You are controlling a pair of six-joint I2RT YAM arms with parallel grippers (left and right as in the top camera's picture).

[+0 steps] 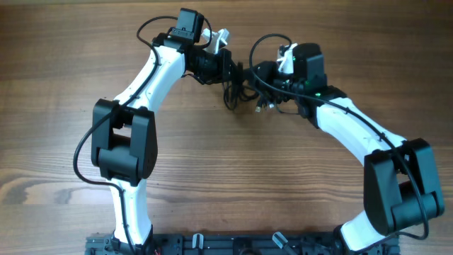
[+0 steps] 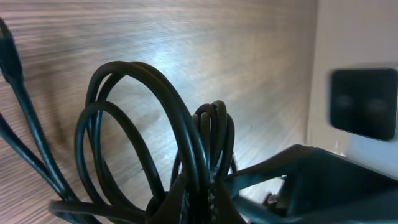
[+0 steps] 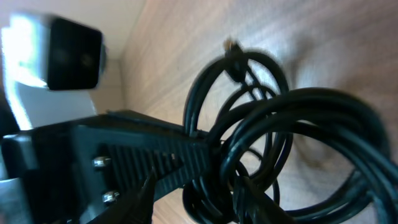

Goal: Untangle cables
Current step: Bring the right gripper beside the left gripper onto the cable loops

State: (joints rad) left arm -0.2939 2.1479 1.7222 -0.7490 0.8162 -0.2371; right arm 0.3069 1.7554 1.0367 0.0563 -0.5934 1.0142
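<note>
Cables [image 1: 236,91] sat bunched in a black clump over the far middle of the wooden table [image 1: 212,170], between both arms. My left gripper [image 1: 231,71] had its jaws pinched on the loops. The right gripper [image 1: 257,75] was at the same bundle, but through the blur I couldn't tell whether its jaws had clamped.

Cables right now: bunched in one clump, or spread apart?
Bunched. The cables form one clump of overlapping black loops, seen in the overhead and both wrist views.
</note>
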